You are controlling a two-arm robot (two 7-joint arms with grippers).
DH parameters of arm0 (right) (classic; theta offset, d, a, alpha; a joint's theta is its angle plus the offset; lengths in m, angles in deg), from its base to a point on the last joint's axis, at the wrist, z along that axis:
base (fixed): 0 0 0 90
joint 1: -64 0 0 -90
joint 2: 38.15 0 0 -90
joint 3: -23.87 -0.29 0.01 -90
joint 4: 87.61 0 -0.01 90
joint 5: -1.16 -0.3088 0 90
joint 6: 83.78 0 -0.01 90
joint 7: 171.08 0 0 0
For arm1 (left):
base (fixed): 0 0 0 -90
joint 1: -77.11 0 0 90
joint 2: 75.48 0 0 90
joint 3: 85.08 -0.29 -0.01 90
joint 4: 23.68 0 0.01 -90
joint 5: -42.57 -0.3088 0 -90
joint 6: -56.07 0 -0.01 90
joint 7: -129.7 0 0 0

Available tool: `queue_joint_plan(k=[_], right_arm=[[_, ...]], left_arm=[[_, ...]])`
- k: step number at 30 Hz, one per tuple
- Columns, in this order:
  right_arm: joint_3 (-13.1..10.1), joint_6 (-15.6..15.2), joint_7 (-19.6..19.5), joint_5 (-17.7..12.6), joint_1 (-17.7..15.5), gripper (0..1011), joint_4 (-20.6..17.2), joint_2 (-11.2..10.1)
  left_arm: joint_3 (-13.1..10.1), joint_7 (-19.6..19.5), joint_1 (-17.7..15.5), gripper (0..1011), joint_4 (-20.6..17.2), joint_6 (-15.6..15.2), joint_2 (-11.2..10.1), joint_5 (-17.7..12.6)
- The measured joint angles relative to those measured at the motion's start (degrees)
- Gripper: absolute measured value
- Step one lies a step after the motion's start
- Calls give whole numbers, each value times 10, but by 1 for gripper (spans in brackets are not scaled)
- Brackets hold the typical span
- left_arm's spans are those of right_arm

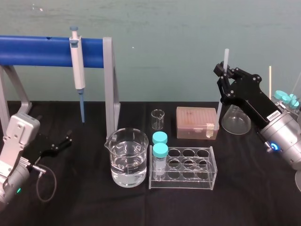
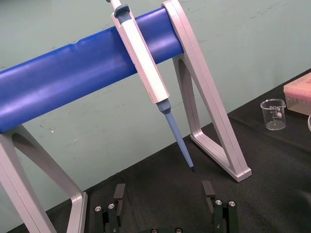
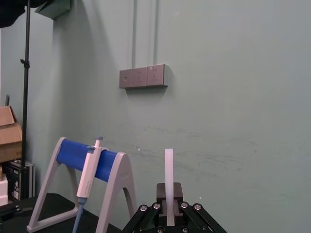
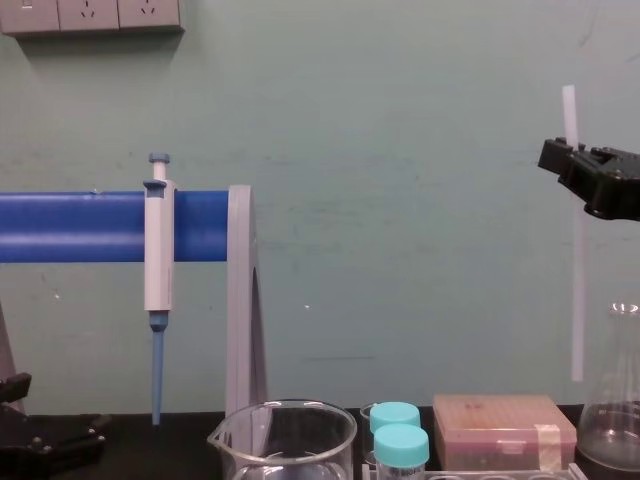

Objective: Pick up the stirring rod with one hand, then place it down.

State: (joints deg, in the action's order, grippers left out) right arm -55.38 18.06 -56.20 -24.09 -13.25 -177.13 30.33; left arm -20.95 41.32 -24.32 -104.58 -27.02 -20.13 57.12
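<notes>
Rod position: the stirring rod [image 1: 226, 57] is carried upright in the air on the robot's right, clear of the desk [image 1: 84, 207].
Right gripper: the right gripper [image 1: 225, 77] is raised well above the desk, its fingers clamped on the rod's upper part, with a short length standing out above them.
Long axis: near vertical, and the longer part hangs below the fingers.
Key relation: the free lower end hangs by the right edge of the tip box [image 1: 196, 122], just beside the conical flask [image 1: 235, 120]. Either could be struck, so bare desk is judged to be needed, and the rod would have to be tilted toward level before release.
Left gripper: the left gripper [image 1: 59, 143] is parked low at the far left, near the stand [image 1: 109, 84] that carries the pipette [image 1: 77, 66]. Its fingers are apart with nothing between them, and it is well apart from the rod.
Chest view: the rod [image 4: 577, 300] is seen from the side, its lower end just above the level of the tip box's top. That gap cannot be judged from the head view.
Right wrist view: the rod's top [image 3: 168, 170] is seen centred between the fingers.
</notes>
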Motion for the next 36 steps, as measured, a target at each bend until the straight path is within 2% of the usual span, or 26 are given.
queue_joint_plan(k=[36], right_arm=[[-4, 2, -2, 1, -1, 71, -3, 0]], left_arm=[[0, 0, 0, 1000, 0, 0, 0, 0]])
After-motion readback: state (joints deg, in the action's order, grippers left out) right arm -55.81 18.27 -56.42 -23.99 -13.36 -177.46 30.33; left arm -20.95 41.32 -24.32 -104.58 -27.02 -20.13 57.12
